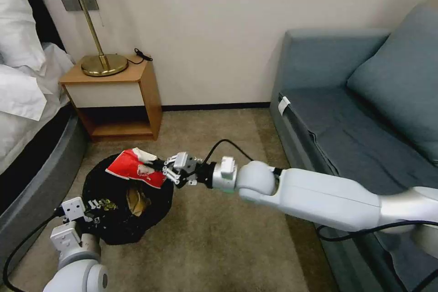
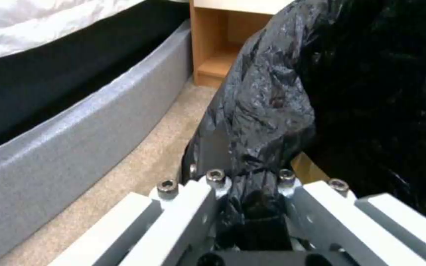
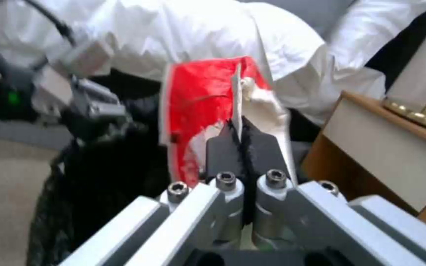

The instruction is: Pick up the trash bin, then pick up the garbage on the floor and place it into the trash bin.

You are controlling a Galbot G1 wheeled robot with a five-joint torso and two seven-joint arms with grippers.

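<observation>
Lower left of the frame, the left hand (image 1: 94,205) clamps the rim of the round, black-bag-lined trash bin (image 1: 114,228). At centre, the right hand (image 1: 160,169) pinches a red snack packet (image 1: 135,168) above the bin's opening, crumpled brown paper (image 1: 137,200) inside.

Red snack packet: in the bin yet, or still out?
Out. The right end effector is shut on the red snack packet, holding it over the trash bin, whose rim the left end effector grips.

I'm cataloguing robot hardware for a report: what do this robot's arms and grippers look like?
Both arms have smooth glossy white shells with rounded joints. The right gripper and left gripper are silver-grey metal with dark hex bolts and black finger pads. Black cables loop along each arm.
</observation>
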